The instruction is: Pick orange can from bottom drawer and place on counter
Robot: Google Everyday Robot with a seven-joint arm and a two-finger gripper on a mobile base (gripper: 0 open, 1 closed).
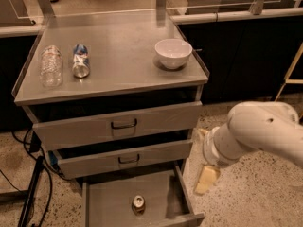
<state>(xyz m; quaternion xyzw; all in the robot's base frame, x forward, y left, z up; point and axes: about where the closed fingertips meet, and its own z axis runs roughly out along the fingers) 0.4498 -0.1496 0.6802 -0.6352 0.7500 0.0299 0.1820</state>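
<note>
The orange can [138, 203] stands upright near the front middle of the open bottom drawer [106, 200], its silver top facing up. My gripper [206, 178] hangs at the end of the white arm [258, 134], just outside the drawer's right wall, to the right of the can and above its level. It holds nothing that I can see. The counter [118, 41] is the brushed-steel top of the cabinet, above and left of the gripper.
On the counter are a white bowl [173, 52] at the right, a blue-and-silver can [81, 60] lying down, and a clear bottle [50, 65] at the left. The two upper drawers [124, 124] stand slightly pulled out. Cables [33, 193] run down the cabinet's left side.
</note>
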